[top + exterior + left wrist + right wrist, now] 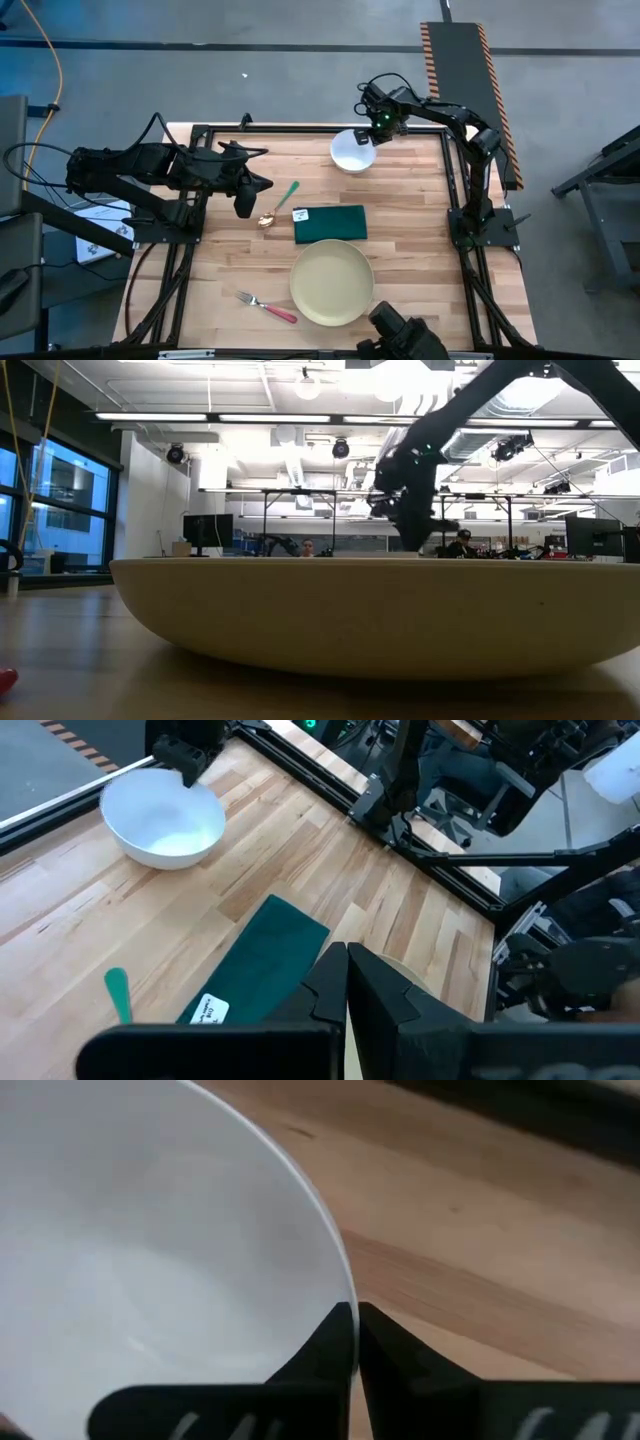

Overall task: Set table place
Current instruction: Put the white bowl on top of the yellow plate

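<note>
The white bowl is near the table's far edge, and my right gripper is shut on its rim. The dark green folded napkin lies flat mid-table, with the pale yellow plate nearer. The gold spoon with a green handle lies left of the napkin. The pink-handled fork lies left of the plate. My left gripper hangs shut and holds nothing, just left of the spoon. The plate fills the low view. My right gripper pinches the bowl's rim on its far right side, one finger inside the bowl and one outside. The fingers come from above, slanting in from the far right. The bowl sits upright; its base looks to be just off the table.
The black metal frame edges the wooden table. A white tag sits on the napkin's left end. Bare wood shows right of the napkin and plate. A dark camera mount stands at the near edge.
</note>
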You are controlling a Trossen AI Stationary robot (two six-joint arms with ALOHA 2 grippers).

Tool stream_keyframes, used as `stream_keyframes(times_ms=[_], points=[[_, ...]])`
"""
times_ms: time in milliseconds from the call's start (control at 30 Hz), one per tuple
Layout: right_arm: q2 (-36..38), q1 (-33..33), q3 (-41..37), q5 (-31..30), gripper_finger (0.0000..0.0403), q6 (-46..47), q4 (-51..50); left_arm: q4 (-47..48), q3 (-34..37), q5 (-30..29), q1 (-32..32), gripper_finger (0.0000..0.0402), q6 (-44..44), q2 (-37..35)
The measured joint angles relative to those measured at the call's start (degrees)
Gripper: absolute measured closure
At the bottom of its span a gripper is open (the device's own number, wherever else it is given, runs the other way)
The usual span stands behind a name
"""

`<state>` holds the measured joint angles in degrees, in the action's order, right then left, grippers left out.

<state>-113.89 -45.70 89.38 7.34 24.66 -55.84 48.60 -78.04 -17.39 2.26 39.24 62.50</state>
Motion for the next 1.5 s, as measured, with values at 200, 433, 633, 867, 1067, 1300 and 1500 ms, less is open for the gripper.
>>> stream_keyframes(times_ms=[200,433,633,867,1067,1300,1500], points=[[0.02,1.50,9.31,-1.34,0.0402,-2.14,-4.95,0.02,0.02,0.00,0.00,0.0401,-0.20,0.00],[0.04,4.21,22.00,-3.64,0.0403,-5.83,-14.66,1.22,0.02,0.00,0.00,0.0401,-0.18,0.00],[2.42,8.82,30.59,-6.55,0.0403,-8.33,-19.33,2.63,0.02,-0.02,0.00,0.0401,-0.17,-0.02],[10.78,14.27,31.49,-8.28,0.0403,-6.95,-18.93,2.62,0.02,-0.02,0.00,0.0401,-0.24,-0.02],[17.97,20.26,29.56,-8.77,0.0403,-2.81,-19.13,2.62,0.02,-0.04,-0.04,0.0401,-0.42,-0.02],[24.30,30.74,23.51,-14.38,0.0403,3.59,-19.23,2.62,0.02,-0.04,-0.04,0.0401,-0.44,-0.02],[29.93,40.43,12.22,-15.99,0.0403,11.93,-14.80,3.16,0.02,-0.04,-0.04,0.0401,-0.42,-0.02]])
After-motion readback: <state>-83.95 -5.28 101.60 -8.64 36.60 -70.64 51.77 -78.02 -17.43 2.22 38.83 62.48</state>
